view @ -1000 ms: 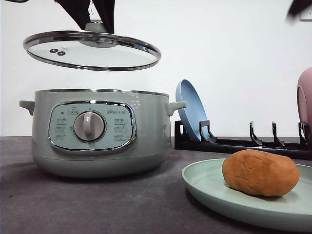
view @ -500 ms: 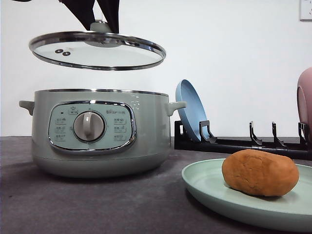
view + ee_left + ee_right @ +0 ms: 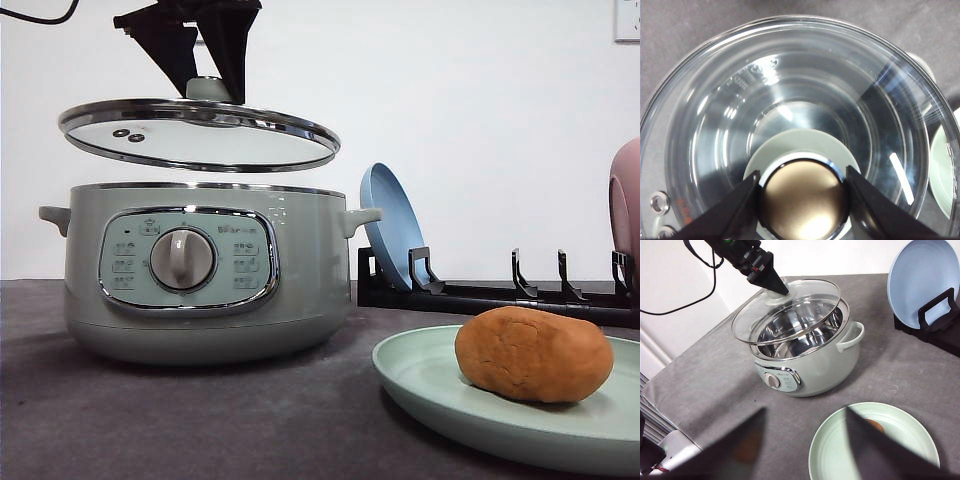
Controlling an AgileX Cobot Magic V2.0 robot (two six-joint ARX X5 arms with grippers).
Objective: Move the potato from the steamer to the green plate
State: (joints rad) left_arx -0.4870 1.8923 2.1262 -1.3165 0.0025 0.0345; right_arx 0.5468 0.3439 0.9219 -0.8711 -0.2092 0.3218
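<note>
Glass lid (image 3: 198,134) lower — nearer the steamer (image 3: 200,270).

One steamer (image 3: 200,270), directly below the left gripper (image 3: 208,85). One glass lid (image 3: 200,133), clamped at its knob by that gripper. One potato (image 3: 533,354). One green plate (image 3: 500,405). One blue plate (image 3: 392,226). One black rack (image 3: 490,295). One pink dish (image 3: 626,215), partly visible.
</note>
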